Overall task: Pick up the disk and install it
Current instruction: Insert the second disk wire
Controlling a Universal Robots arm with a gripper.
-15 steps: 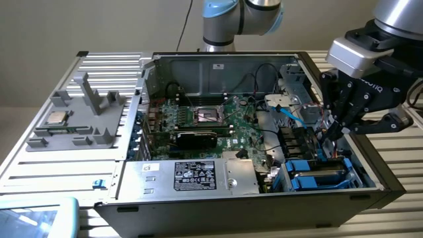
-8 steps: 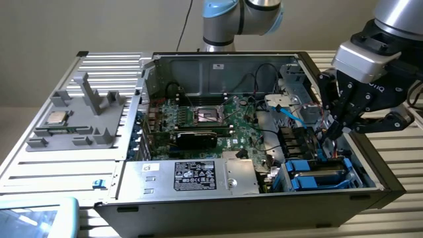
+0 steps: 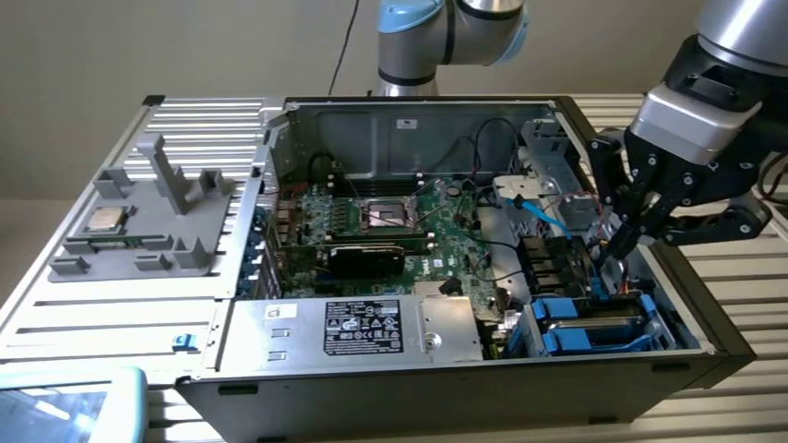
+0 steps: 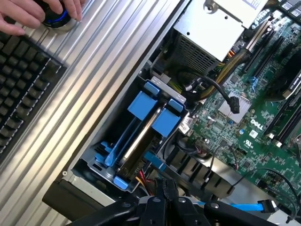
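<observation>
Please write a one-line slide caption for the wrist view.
Shut gripper hovers above the blue-framed disk seated in the computer case's drive bay.

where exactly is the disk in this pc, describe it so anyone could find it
Start at the open computer case and go to the drive bay in its corner at the exterior view's right, beside the green motherboard. The disk sits there edge-up, the only part framed by a bright blue plastic carrier.
</observation>
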